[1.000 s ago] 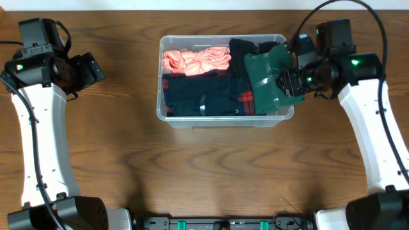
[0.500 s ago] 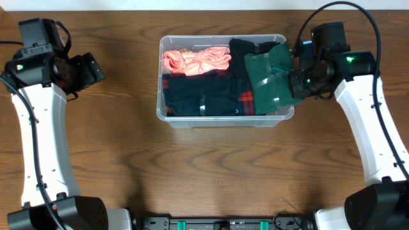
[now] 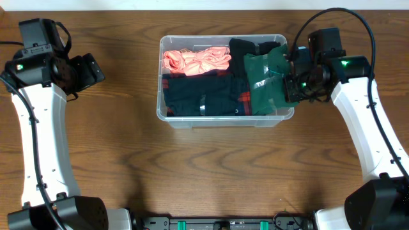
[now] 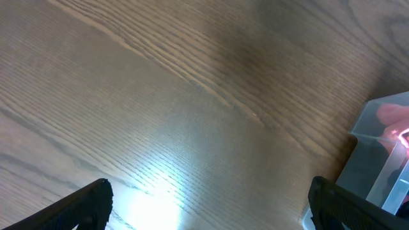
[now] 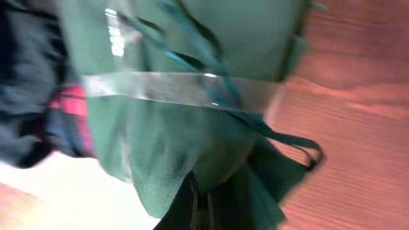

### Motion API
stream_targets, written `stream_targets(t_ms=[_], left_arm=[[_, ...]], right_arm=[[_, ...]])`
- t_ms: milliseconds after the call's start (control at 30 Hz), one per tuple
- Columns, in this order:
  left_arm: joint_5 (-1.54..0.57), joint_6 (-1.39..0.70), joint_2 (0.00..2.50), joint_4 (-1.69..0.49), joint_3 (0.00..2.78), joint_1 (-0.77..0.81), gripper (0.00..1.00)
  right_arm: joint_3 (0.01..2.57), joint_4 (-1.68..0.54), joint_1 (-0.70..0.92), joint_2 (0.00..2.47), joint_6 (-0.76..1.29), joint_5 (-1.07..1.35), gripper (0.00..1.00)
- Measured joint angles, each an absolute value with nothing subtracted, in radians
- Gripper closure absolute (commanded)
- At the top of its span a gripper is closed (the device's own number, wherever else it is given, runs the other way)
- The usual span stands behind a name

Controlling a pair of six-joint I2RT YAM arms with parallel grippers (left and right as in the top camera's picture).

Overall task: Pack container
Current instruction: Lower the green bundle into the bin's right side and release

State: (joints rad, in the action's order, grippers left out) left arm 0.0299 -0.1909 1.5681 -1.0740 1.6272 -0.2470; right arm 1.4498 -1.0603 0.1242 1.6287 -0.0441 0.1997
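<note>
Jaws clamped on the cloth (image 3: 265, 83), the right gripper (image 3: 289, 86) has tucked it deeper into the container (image 3: 220, 121), upper centre; the left gripper (image 3: 92, 67) gapes idle.

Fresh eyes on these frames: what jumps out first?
The clear container at table centre, stuffed with clothes, a bright pink garment in its far left corner. At its right end the right gripper pinches a green cloth draped over the rim. The left gripper hangs open, far left.
</note>
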Motion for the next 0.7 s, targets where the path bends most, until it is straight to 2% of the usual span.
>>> stream_targets(t_ms=[267, 700], left_arm=[[0.03, -0.191, 1.568, -1.074, 1.627, -0.247, 0.02], [0.03, -0.191, 1.568, -1.074, 1.627, -0.247, 0.02]], right_arm=[[1.465, -1.035, 0.156, 1.629, -0.01, 0.377, 0.99], [1.505, -0.979, 0.192, 1.629, 0.065, 0.534, 0.99]])
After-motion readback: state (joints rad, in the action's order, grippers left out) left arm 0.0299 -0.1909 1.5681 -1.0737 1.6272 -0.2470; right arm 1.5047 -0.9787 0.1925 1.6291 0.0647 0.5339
